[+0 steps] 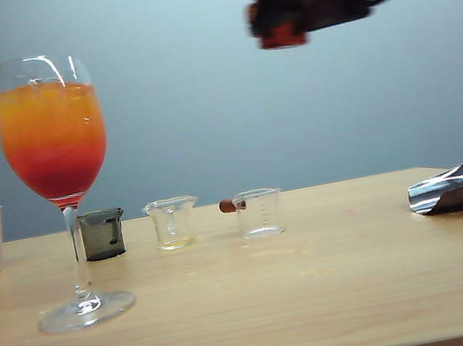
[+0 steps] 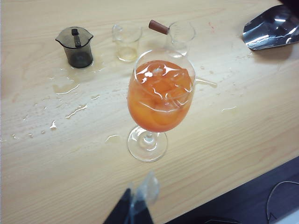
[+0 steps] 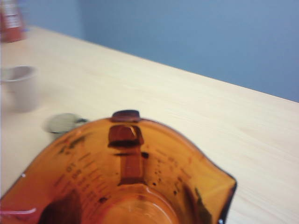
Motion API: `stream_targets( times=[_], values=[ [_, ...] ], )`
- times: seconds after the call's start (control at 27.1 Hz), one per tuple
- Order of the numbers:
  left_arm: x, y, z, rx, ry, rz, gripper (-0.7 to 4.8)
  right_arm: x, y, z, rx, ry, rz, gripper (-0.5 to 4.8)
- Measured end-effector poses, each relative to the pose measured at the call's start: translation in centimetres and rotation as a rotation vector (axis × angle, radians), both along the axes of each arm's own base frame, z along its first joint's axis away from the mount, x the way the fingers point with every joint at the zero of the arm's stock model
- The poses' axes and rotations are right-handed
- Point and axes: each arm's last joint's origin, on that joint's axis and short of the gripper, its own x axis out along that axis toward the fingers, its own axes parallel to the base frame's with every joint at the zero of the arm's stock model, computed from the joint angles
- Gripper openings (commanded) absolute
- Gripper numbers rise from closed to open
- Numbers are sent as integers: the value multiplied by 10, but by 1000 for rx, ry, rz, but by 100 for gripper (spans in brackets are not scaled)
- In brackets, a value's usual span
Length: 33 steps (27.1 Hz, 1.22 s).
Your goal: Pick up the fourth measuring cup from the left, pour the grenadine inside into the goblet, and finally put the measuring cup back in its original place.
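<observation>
Goblet (image 1: 57, 159) stands full, red settled at bottom. We carry amber measuring cup (image 3: 126, 182) high over table in right gripper (image 1: 283, 34), looks emptied, return pending. Left gripper (image 2: 135, 205) parked high above table; its opening we cannot tell.

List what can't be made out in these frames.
- Right gripper: exterior view, dark, blurred, cut by the top edge; its jaws are unreadable.
- Fourth measuring cup: right wrist view, cut by the bottom edge, blurred; leftover grenadine unclear.
- Left gripper: left wrist view, only its tips show at the bottom edge.
- Goblet: left wrist view, its red layer can't be seen from above.
</observation>
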Motion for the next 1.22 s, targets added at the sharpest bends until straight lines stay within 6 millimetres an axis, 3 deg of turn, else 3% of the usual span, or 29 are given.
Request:
stream_targets(
  times=[0.18,0.33,0.55,0.66,0.89,1.22],
  values=[
    [0,0,0,0,-1,0,-5,3,-30,-24,-21,43,-144,156],
    [0,0,0,1,1,0,-5,13,-37,-40,-46,86,-195,156],
    [0,0,0,0,0,0,-4,40,-31,-80,-35,113,-222,156],
    [0,0,0,0,0,0,-4,56,-25,-105,-2,47,-253,156],
    [0,0,0,0,1,0,-5,74,-21,-149,4,18,-319,156],
    [0,0,0,0,0,0,-4,113,-8,-160,17,-3,-330,156]
  ],
)
